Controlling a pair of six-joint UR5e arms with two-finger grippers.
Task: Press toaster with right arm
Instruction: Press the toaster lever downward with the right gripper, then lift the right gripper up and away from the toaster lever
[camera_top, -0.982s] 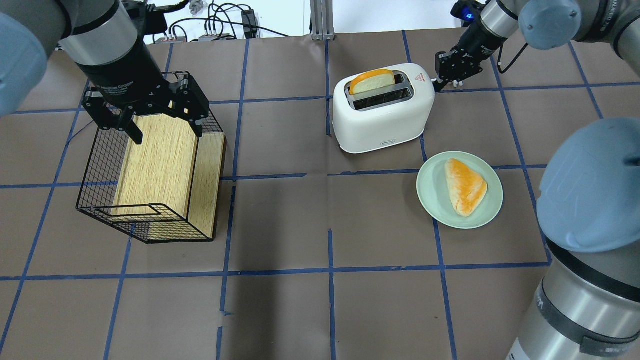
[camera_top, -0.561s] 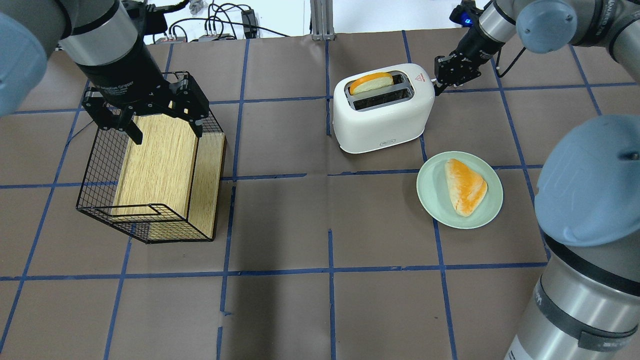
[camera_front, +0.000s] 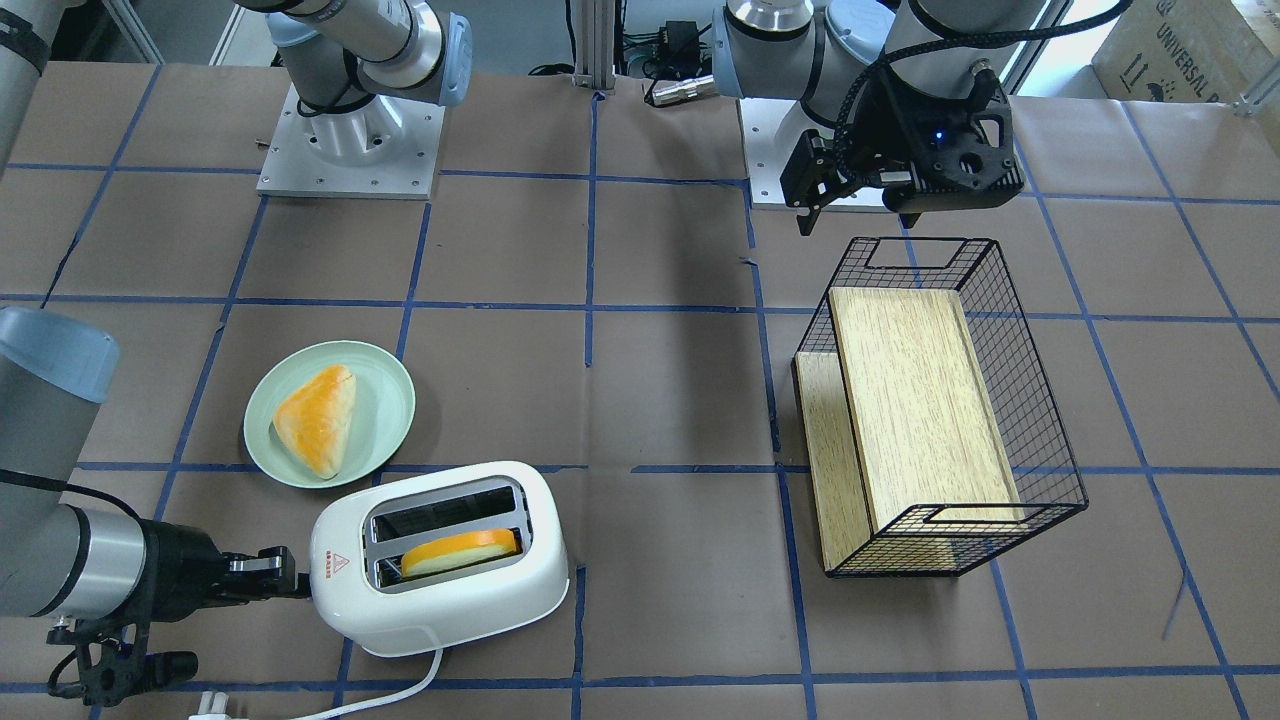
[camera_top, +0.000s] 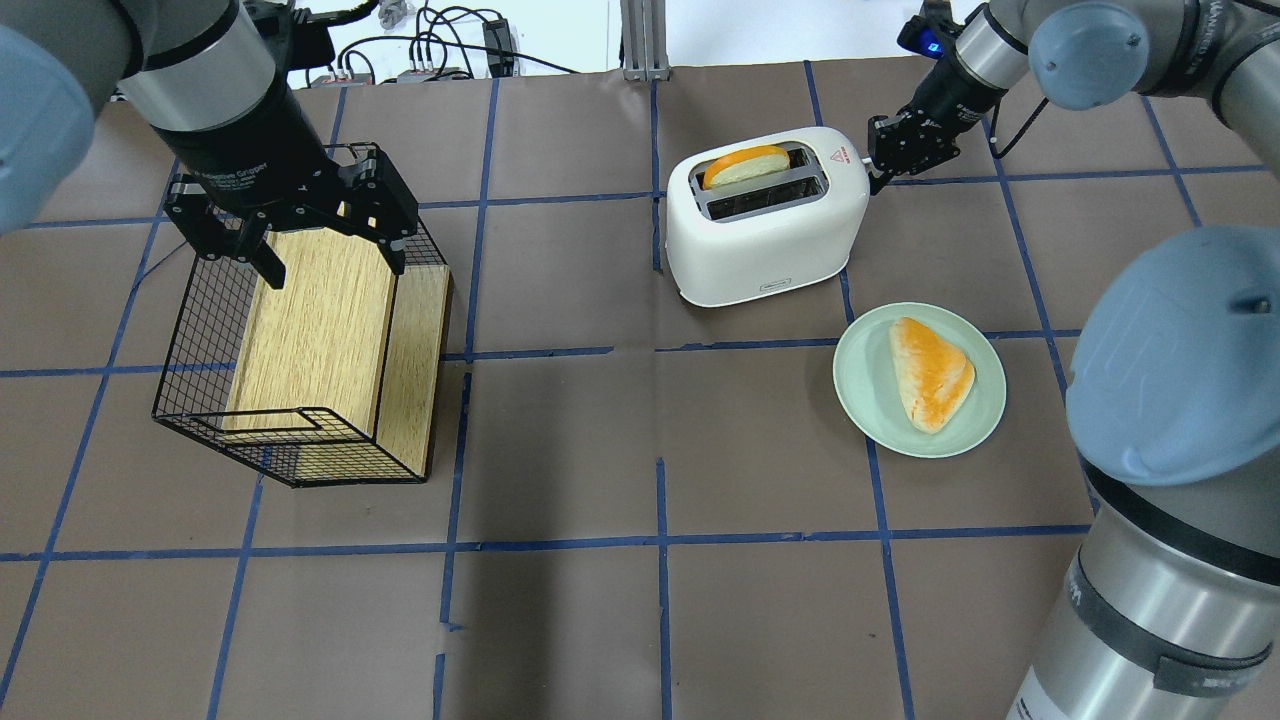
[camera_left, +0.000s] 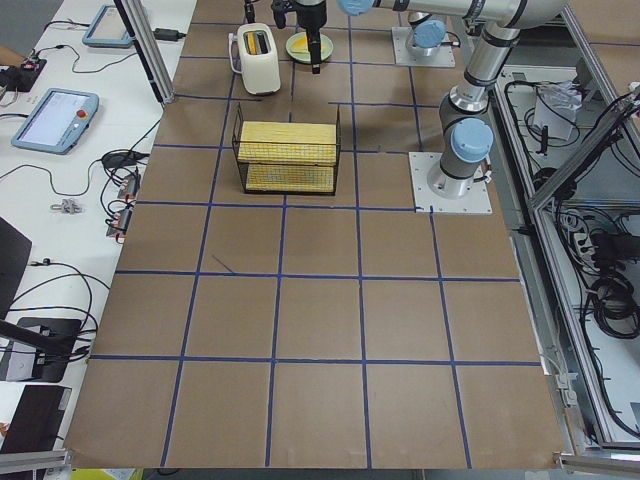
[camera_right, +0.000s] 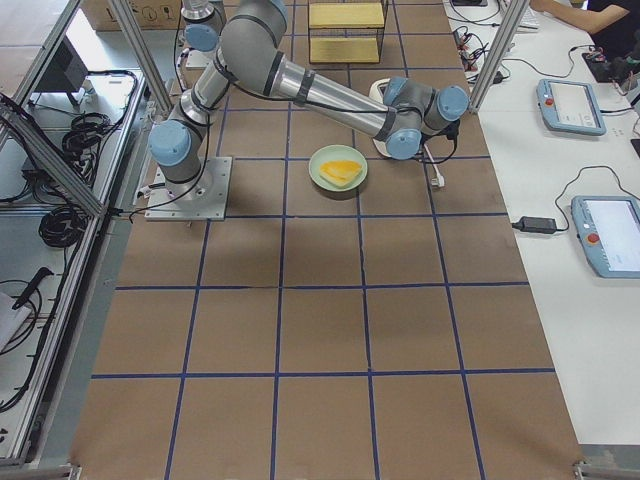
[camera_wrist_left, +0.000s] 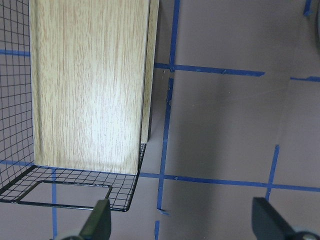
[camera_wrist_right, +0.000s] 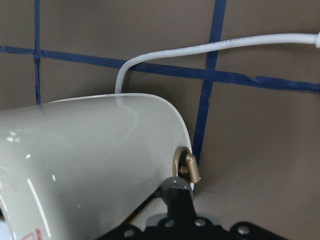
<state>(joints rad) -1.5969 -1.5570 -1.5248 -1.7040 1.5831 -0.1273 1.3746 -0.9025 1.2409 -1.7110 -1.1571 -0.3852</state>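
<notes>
**Right gripper at the toaster's end; press looks unfinished**

The right arm (camera_top: 1000, 45) reaches to the table's far edge, right of centre, where the toaster (camera_top: 765, 235) stands. Its gripper (camera_top: 878, 165), fingers pinched together on nothing, meets the toaster's end wall. A bread slice (camera_top: 745, 165) peeks above its slot, so pressing down probably remains. The wire basket (camera_top: 190, 330) sits under the spread-open left gripper (camera_top: 335, 265) near the left edge. It and the plate (camera_top: 860, 400) lie clear of the toaster, and only the cord (camera_front: 400, 690) trails nearby.

Right arm (camera_right: 330, 93) extends beyond the green plate (camera_right: 319, 160).
</notes>
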